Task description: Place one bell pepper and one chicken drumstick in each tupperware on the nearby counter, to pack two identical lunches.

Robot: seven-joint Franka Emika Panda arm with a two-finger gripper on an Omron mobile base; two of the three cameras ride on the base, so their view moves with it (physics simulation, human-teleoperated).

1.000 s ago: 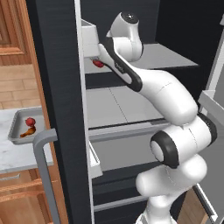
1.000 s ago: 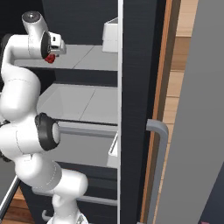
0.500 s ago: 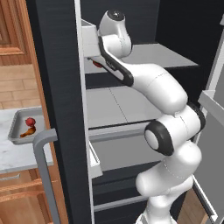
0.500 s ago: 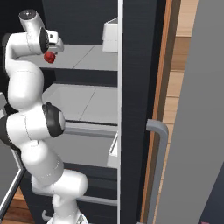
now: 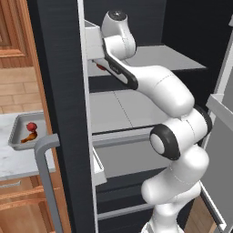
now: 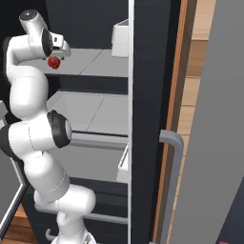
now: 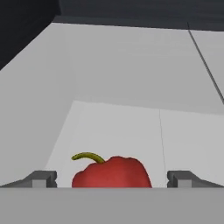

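We see the gripper (image 7: 111, 179) reaching into the open fridge at the level of its upper shelf (image 5: 164, 57), with the jaws spread wide and holding nothing. In the hand view a red bell pepper (image 7: 111, 173) with a curled green stem sits on the pale shelf floor directly between the two dark finger tips (image 7: 41, 178), with clear gaps on both sides, so neither finger touches it. From the right base view the same bell pepper (image 6: 54, 62) shows as a small red lump just below the hand, on the upper shelf.

In the left base view, past the dark fridge door edge (image 5: 63, 113), the marble counter (image 5: 13, 161) carries a grey rectangular tupperware (image 5: 13, 132). Inside it we see a second bell pepper (image 5: 31, 127) and, just beside it, a brown chicken drumstick (image 5: 28, 137). A grey door handle (image 5: 45, 173) stands in front of the counter. The teal container is out of our sight.
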